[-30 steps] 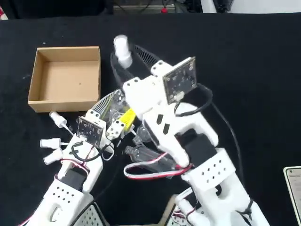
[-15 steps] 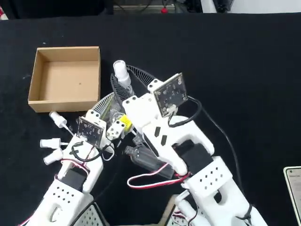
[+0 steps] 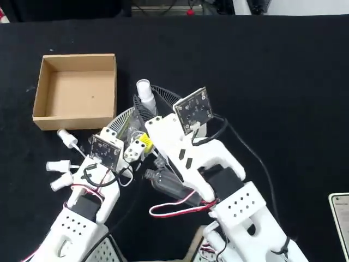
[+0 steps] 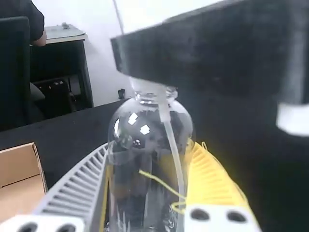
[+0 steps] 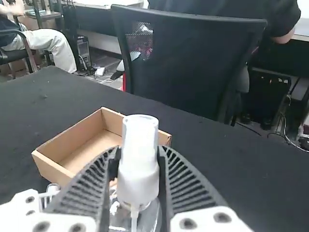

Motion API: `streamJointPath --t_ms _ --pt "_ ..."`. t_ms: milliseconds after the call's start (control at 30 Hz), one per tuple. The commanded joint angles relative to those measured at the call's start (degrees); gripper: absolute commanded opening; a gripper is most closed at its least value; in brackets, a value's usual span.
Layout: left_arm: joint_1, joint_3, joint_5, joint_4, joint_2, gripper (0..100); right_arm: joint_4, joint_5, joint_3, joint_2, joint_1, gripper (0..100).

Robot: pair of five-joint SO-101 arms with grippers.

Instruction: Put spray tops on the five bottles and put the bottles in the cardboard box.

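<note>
High: cardboard box [image 3: 73, 120] at 10 o'clock on worktop [image 3: 272, 65]; R jaws clenched on spray top [image 3: 144, 94] at box's 3 o'clock. L wrist: L jaws grasp upright bottle [image 4: 140, 145], tube [image 4: 172, 159] inside. R wrist: spray top [image 5: 139, 159] over bottle neck, box [image 5: 53, 169] beyond.

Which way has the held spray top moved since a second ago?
Yes: the spray top dropped down the picture, from level with the cardboard box's far wall to beside its middle.
</note>
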Motion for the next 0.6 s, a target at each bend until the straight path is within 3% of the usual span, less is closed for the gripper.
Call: streamJointPath --t_ms 0,200,367,567 --pt "-0.7 0.7 0.3 -1.4 -0.6 7 1.2 0.1 0.4 -3.3 0.4 1.5" --pt "-0.7 0.7 0.4 -1.5 -0.6 7 7.0 0.4 0.8 -10.6 -1.5 3.1" --pt "-0.8 0.7 0.4 -1.5 -0.6 7 7.3 0.1 2.4 -11.0 -2.4 17.1" --pt "-0.8 0.7 0.2 -1.5 -0.6 7 7.4 0.4 2.1 -11.9 -2.3 10.9"
